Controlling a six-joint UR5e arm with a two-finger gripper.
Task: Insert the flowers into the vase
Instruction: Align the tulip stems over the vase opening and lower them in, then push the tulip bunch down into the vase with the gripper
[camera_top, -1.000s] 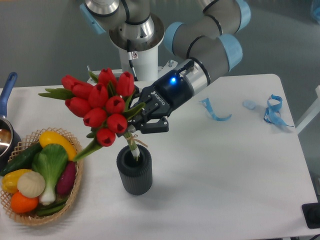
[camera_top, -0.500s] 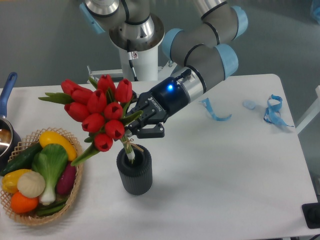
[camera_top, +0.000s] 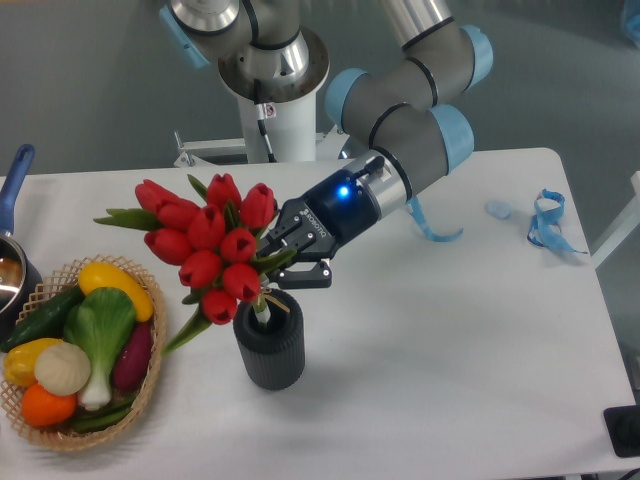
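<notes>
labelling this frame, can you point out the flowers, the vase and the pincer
flowers (camera_top: 222, 245): fixed camera view, on a red bud in the middle of the bunch
vase (camera_top: 272, 360): fixed camera view, on the ribbed dark side wall
pincer (camera_top: 285, 268): fixed camera view, midway between the fingertips, at the stems

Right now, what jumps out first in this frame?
The flowers, a red bunch tilted left, held by the gripper with their stems in the mouth of the vase at centre table. Next, the wicker basket of bright vegetables at the lower left.
</notes>
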